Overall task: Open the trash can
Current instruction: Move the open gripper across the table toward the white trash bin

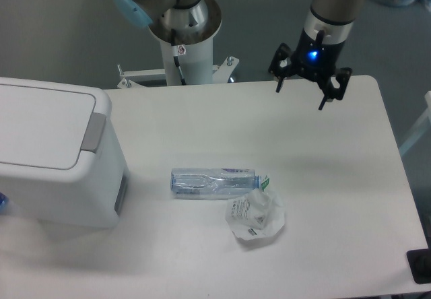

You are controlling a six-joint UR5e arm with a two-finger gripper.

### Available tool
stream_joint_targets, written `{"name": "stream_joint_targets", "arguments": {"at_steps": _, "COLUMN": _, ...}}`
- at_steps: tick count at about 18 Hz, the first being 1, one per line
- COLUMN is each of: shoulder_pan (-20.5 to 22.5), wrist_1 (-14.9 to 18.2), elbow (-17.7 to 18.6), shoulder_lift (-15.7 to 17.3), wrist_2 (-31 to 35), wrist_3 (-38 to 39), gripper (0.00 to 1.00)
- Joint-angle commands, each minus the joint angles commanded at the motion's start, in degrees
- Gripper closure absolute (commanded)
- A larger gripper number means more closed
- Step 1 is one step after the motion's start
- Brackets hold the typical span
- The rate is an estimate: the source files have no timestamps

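The trash can point(47, 157) is a big white boxy bin at the table's left edge, its flat lid down and a grey push tab point(94, 132) on the lid's right side. My gripper point(300, 94) hangs open above the table's far right part, a blue light glowing on its wrist. It holds nothing and is far to the right of the bin.
A clear plastic bottle point(215, 182) lies on its side mid-table, with a crumpled clear wrapper point(256, 218) just right and in front of it. The arm's white pedestal point(183, 53) stands behind the table's far edge.
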State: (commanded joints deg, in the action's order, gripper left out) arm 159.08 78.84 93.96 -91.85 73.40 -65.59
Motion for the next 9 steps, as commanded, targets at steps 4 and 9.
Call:
{"name": "stream_joint_targets", "arguments": {"at_steps": 4, "shoulder_pan": -3.77, "wrist_1": -0.17, "elbow": -0.09, "shoulder_lift": 0.80, "wrist_2": -4.66, "wrist_3": 12.12, "gripper": 0.00}}
{"name": "stream_joint_targets", "arguments": {"at_steps": 9, "shoulder_pan": -9.04, "wrist_1": -0.44, "elbow": -2.02, "shoulder_lift": 0.01, "wrist_2": -8.44, "wrist_3": 24.10, "gripper": 0.00}}
